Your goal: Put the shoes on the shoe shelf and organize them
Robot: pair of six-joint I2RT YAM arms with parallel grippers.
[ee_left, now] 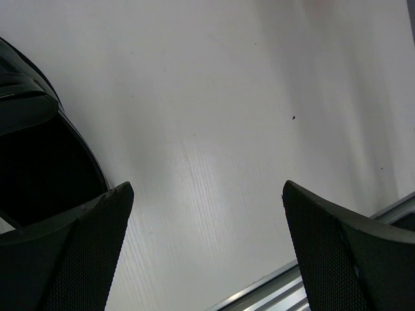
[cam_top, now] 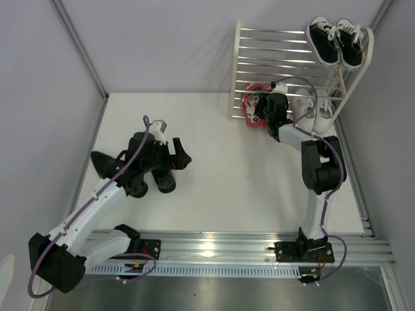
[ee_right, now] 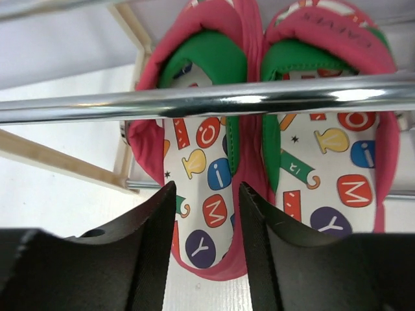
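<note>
Red flip-flops [ee_right: 214, 175], heels at right tool [ee_right: 207, 194]

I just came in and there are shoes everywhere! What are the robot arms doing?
They are tidying shoes onto the shoe shelf. The right gripper, fingers slightly apart, is at the red flip-flops, which lie side by side on the lower tier. The white sneakers sit beside them, and black canvas sneakers are on top. The left gripper is open over the table, next to the glossy black dress shoes, which are not on the shelf yet.
</note>
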